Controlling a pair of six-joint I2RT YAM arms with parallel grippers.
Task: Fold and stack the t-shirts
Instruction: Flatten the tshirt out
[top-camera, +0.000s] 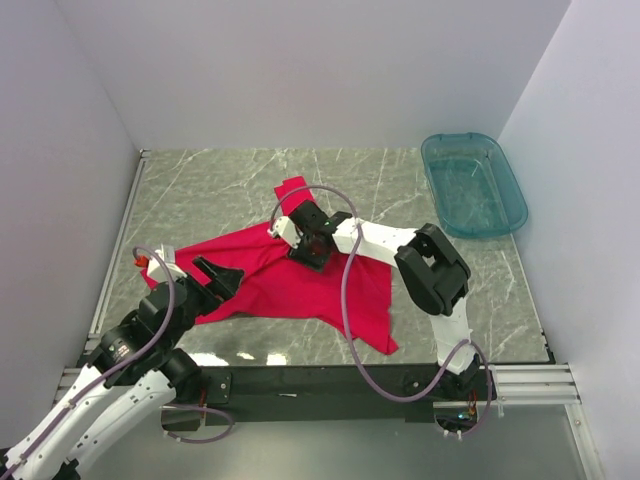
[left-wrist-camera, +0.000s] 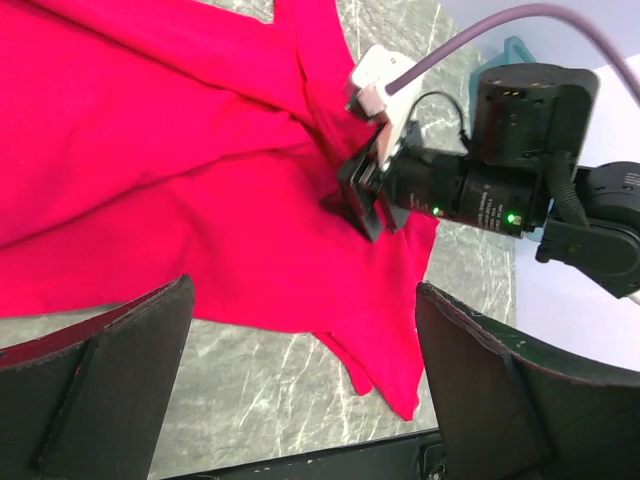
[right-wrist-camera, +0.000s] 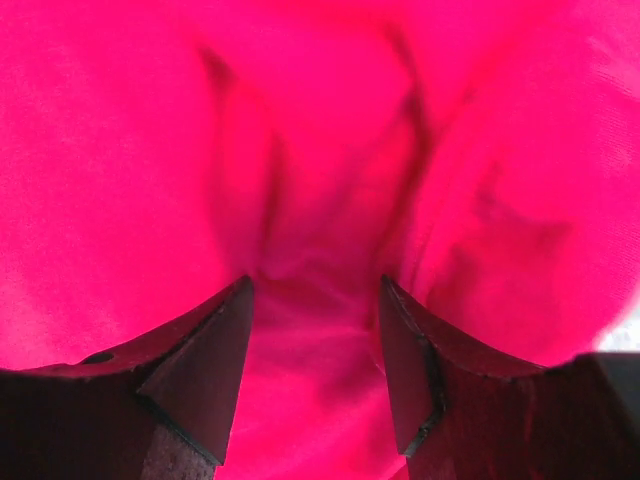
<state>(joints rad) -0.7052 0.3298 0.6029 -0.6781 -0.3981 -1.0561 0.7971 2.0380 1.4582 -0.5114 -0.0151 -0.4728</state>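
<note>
Marble table (top-camera: 220, 180), red t-shirt (top-camera: 290, 285) under right pincer (right-wrist-camera: 315, 290), half-open, fabric btwn tips, left pincer (left-wrist-camera: 302, 290) wide open, empty

Bright even light; soft shadows; right wrist view blurred, close-up.

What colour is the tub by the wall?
See-through teal tub, clearest in the top view.

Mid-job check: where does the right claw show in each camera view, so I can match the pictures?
Top external: right claw near the picture's centre, down on the upper part of the red t-shirt.
Left wrist: right claw just right of centre, tips on the shirt.
Right wrist: right claw at the bottom edge, fingers apart, red fabric between them.
Shared landmark: the red t-shirt, seen in all three.
</note>
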